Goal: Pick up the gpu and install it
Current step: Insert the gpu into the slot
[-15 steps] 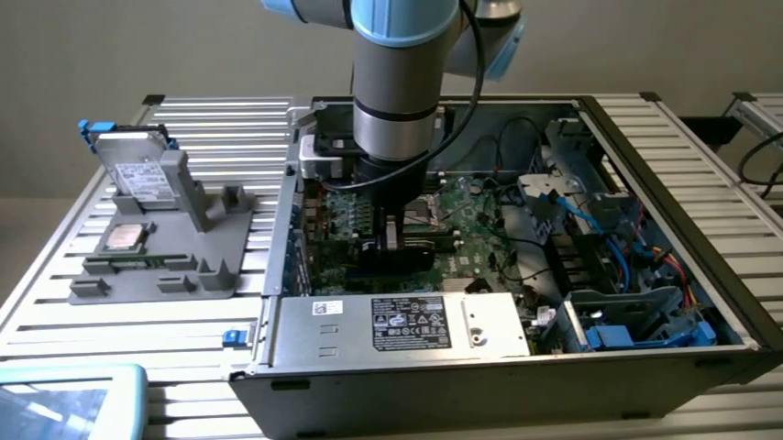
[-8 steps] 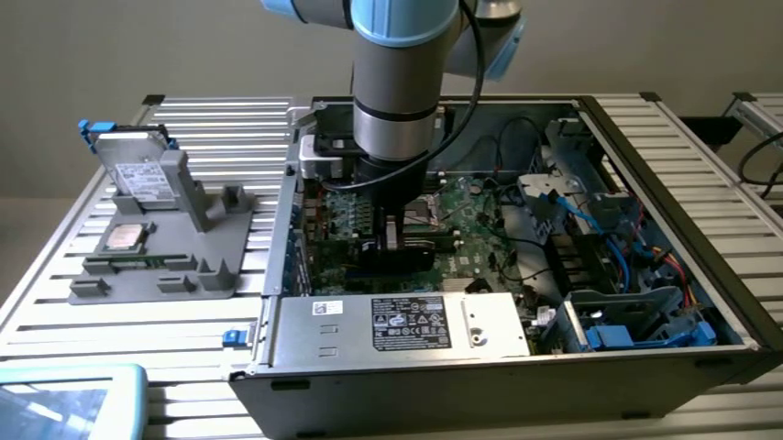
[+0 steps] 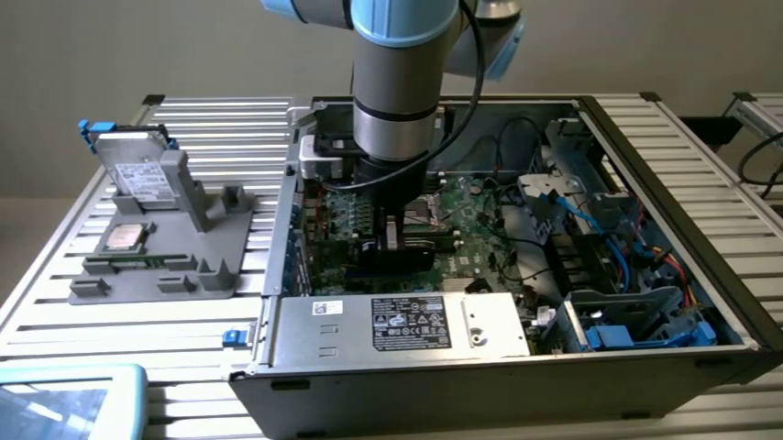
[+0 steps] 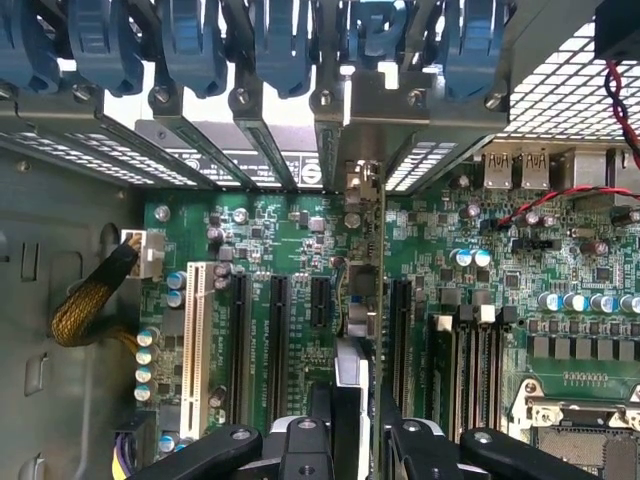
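One slim card, the gpu (image 4: pixel 358 300), stands on edge between the pincer (image 4: pixel 356 420) fingers, which are clamped on its two faces so it hangs straight down over the motherboard (image 4: pixel 270 215). It sits among the long black expansion slots (image 4: pixel 277 335), its metal bracket end reaching toward the slotted rear wall (image 4: pixel 250 150) of the computer case (image 3: pixel 490 385); whether it is fully seated cannot be told. The arm (image 3: pixel 398 82) reaches down into the open case, which lies on the slatted counter (image 3: pixel 49 302). Toward the counter's edge on the exterior view's left, a grey holder (image 3: pixel 171 247) keeps a silver drive (image 3: pixel 135 170) and a square processor chip (image 3: pixel 126 236).
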You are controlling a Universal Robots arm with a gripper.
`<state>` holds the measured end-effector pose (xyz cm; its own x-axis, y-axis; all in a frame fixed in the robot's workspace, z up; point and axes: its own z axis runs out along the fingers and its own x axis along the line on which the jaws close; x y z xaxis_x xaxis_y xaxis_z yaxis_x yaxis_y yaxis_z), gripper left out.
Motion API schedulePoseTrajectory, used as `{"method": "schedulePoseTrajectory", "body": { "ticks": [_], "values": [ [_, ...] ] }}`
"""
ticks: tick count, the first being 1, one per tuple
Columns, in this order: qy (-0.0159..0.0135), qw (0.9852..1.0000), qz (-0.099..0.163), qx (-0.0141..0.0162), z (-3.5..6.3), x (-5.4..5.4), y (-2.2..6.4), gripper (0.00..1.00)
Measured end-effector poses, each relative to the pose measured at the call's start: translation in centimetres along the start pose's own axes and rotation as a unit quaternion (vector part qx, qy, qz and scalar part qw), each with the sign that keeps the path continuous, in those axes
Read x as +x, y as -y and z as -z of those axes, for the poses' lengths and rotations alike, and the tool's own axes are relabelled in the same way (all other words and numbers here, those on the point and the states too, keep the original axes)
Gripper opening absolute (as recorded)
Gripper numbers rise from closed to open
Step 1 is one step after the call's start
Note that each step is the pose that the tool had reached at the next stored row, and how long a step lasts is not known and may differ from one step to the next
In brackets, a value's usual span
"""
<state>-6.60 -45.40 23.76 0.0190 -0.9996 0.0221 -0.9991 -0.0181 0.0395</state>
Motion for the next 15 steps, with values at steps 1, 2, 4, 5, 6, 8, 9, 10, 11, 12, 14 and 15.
{"method": "schedulePoseTrajectory", "body": {
  "ticks": [1,2,4,5,6,8,9,10,11,12,14,15],
  "values": [
    [0.0,1.0,0.0,0.0,0.0,0.0,0.0,0.27],
    [-0.0001,1.0,0.001,0.0,0.0,0.0,0.0,0.27],
    [-0.0001,1.0,0.002,0.0001,-0.01,0.0,0.0,0.27],
    [-0.0001,1.0,0.003,0.0001,-0.01,0.0,0.0,0.27],
    [-0.0001,1.0,0.004,0.0001,-0.01,0.0,0.0,0.27],
    [-0.0002,1.0,0.005,0.0001,-0.01,0.0,0.0,0.27],
    [-0.0002,1.0,0.005,0.0001,-0.01,0.0,0.0,0.27],
    [-0.0002,1.0,0.006,0.0001,-0.01,0.0,0.0,0.27],
    [-0.0002,1.0,0.006,0.0002,-0.01,0.0,0.0,0.27],
    [-0.0003,1.0,0.006,0.0001,-0.02,0.0,0.0,0.27],
    [-0.0003,1.0,0.007,0.0002,-0.03,0.0,0.0,0.27],
    [-0.0003,1.0,0.007,0.0002,-0.03,0.0,0.0,0.27]
  ]
}}
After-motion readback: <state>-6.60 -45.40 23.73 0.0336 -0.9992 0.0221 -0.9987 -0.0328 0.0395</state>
